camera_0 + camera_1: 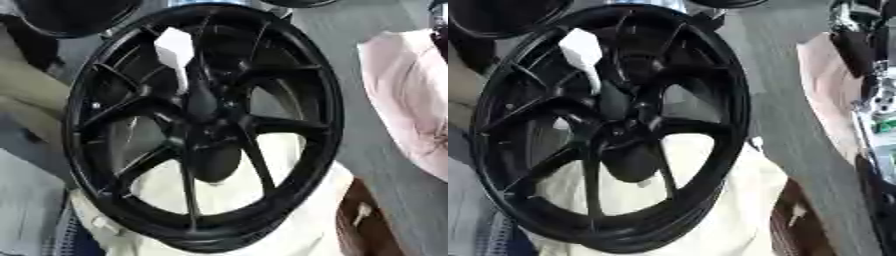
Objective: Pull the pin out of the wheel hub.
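Observation:
A large black wheel hub (pixel 203 125) with several spokes stands tilted and fills most of both views. A white, block-shaped piece (pixel 175 46) shows between the spokes at its upper left. The dark centre (pixel 208 131) is blurred, and I cannot make out a pin there. Black and silver parts of my right arm run down the right edge of the right eye view, with what looks like my right hand (pixel 856 50) at the top, well apart from the hub. My left hand shows in neither view.
The hub rests on a cream cloth (pixel 297 225). A pink cloth (pixel 411 95) lies to the right on the grey surface (pixel 367 150). A brown object (pixel 363 220) sits at the lower right. Another dark wheel rim (pixel 70 20) shows at the top left.

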Robot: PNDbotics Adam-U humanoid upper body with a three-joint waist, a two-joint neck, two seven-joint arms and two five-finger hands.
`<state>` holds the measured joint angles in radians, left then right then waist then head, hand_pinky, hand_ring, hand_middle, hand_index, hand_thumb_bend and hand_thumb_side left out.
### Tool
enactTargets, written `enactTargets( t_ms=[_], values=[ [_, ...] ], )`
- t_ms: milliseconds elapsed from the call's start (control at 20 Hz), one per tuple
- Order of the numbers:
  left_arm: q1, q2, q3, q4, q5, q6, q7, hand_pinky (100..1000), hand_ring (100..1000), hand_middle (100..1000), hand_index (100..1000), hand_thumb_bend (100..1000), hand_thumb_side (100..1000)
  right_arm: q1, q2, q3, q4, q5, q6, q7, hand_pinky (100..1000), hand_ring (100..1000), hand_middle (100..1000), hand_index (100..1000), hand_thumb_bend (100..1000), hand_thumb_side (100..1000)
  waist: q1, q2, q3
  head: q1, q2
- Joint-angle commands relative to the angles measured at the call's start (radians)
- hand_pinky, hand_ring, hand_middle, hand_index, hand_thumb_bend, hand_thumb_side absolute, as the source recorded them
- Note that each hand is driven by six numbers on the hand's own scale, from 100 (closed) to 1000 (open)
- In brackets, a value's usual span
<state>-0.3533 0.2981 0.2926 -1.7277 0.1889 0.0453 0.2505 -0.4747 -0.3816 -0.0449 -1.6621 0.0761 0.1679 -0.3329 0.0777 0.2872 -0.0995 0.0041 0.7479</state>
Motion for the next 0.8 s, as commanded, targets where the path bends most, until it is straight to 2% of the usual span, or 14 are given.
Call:
enactTargets(
  t_ms=[50, 800],
  values=[
    [-0.013, 0.023, 0.006, -0.022, -0.006, -0.001, 0.004, 752, 719, 727, 802, 566, 784, -0.013, -0.012, -0.005, -0.022, -0.005, -0.002, 0.004, 879, 806, 814, 844, 167, 550, -0.006, -0.022, 0.0, -0.006, -0.02],
    [-0.011, 0.022, 0.005, -0.023, -0.005, -0.001, 0.004, 751, 715, 728, 794, 570, 783, -0.013, -0.01, -0.006, -0.023, -0.004, -0.002, 0.006, 880, 806, 814, 845, 166, 551, -0.005, -0.018, 0.0, 0.001, -0.031]
  ],
)
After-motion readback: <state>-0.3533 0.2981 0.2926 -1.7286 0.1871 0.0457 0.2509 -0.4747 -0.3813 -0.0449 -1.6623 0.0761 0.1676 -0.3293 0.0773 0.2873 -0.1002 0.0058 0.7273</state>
